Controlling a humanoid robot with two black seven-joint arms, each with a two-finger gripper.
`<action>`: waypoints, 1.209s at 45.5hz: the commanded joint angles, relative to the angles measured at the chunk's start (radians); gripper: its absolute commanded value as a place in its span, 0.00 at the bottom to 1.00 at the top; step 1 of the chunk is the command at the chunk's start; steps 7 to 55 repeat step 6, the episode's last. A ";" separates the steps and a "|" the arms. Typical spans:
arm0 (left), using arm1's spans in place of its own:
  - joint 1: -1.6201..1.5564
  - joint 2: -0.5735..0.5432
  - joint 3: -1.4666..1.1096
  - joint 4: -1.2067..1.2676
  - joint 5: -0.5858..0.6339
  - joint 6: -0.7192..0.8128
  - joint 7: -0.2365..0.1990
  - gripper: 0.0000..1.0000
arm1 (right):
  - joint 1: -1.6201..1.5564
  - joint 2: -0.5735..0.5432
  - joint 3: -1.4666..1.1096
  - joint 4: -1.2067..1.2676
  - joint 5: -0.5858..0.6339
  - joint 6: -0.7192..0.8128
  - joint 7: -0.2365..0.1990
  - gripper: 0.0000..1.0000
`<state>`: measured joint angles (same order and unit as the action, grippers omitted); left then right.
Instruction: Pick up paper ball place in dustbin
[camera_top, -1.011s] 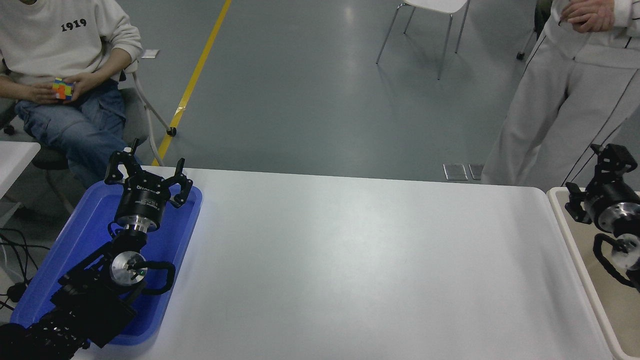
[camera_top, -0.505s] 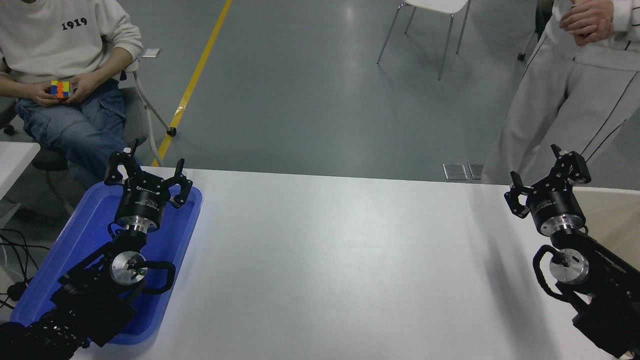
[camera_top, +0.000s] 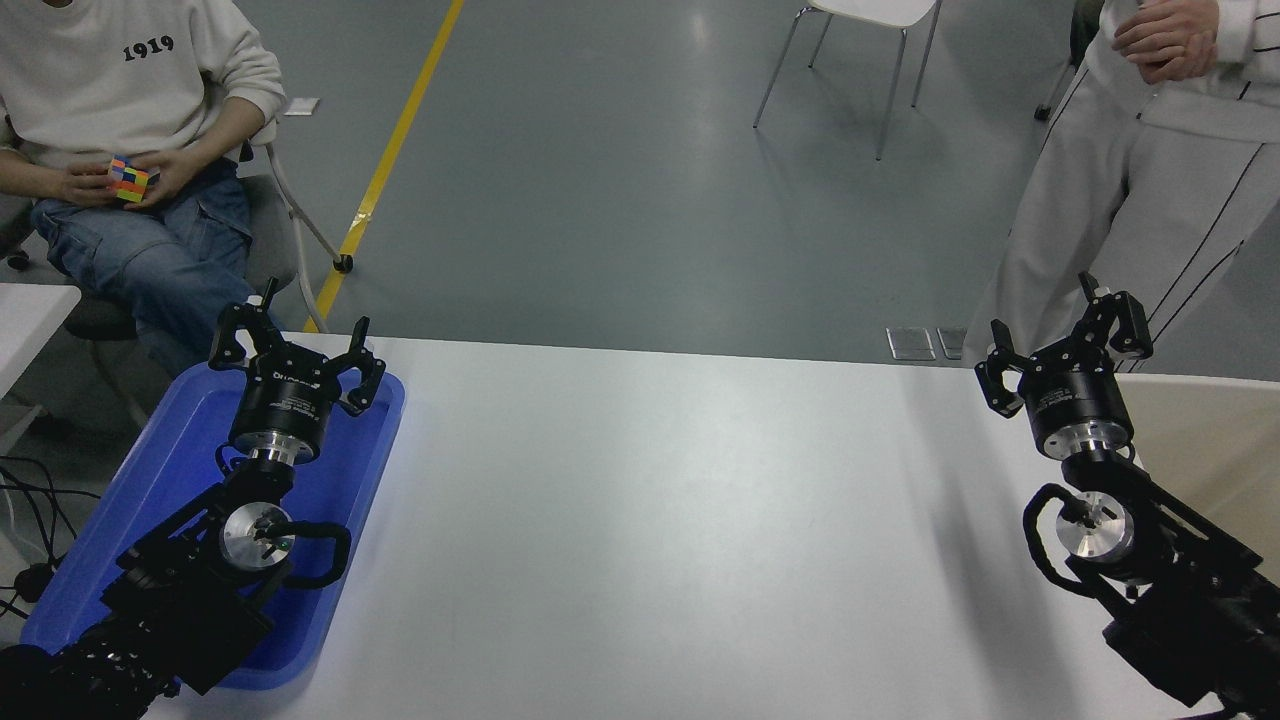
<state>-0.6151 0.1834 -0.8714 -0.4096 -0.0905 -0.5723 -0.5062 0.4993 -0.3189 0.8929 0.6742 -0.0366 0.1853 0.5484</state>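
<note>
Right hand (camera_top: 1062, 343): we see its black fingers spread apart, holding nothing, above the white tabletop (camera_top: 680, 520) near its far right edge.
Cream-beige rectangular plastic dustbin (camera_top: 1200, 440): just right of that hand, partly behind the arm.
Paper ball: we cannot find it.
Left hand (camera_top: 297, 348): fingers spread, parked over the shallow blue plastic tray (camera_top: 150, 480).

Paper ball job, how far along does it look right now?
Looks done or nearly so: no paper ball shows on the white table or in either hand. The right hand is open and empty, beside the dustbin at the table's right edge; the bin's inside is mostly hidden, so the ball being in there is only likely. The left hand is parked open over the blue tray. Nothing visible is left to pick.
</note>
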 joint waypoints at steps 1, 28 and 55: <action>0.000 -0.001 0.000 0.000 0.000 0.000 0.000 1.00 | -0.015 -0.005 -0.037 0.008 -0.003 0.003 0.005 1.00; 0.000 0.001 0.000 0.000 0.000 0.000 0.000 1.00 | -0.015 -0.003 -0.037 0.012 -0.003 -0.001 0.005 1.00; 0.000 0.001 0.000 0.000 0.000 0.000 0.000 1.00 | -0.015 -0.003 -0.037 0.012 -0.003 -0.001 0.005 1.00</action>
